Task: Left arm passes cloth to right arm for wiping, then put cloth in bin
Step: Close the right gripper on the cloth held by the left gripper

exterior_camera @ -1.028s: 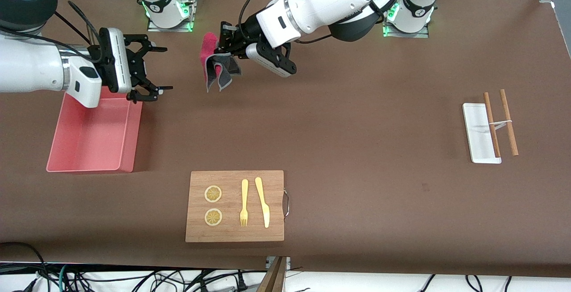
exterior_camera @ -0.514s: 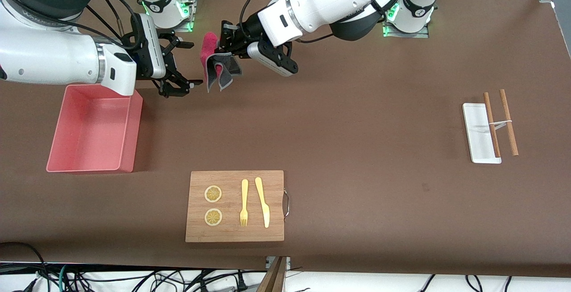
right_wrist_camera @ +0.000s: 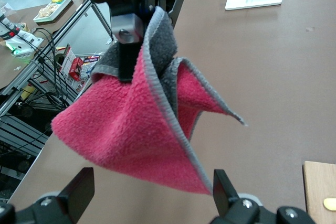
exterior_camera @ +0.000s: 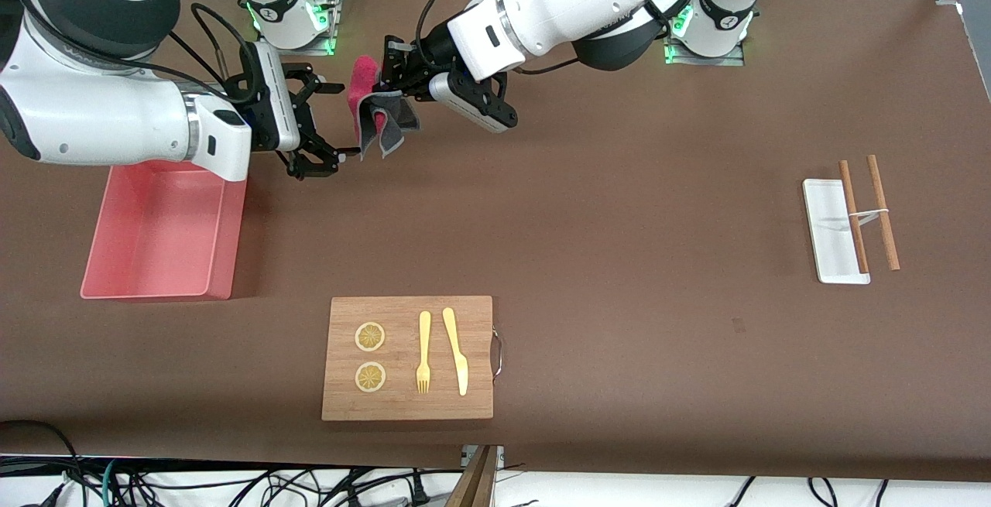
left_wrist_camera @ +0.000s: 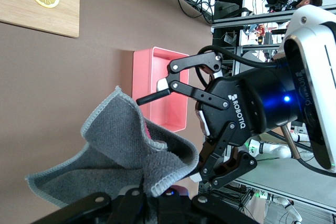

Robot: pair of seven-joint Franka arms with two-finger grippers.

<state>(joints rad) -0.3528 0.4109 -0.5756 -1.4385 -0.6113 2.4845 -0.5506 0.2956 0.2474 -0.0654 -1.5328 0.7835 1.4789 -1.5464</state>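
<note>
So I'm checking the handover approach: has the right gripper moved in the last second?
Yes. The right gripper, open, has shifted away from over the bin toward the cloth held by the left gripper.

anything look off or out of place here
Nothing stands out. The cloth hangs crumpled from the shut left gripper, the open right gripper beside it. The bin, board and tray sit square, nothing spilled.
</note>
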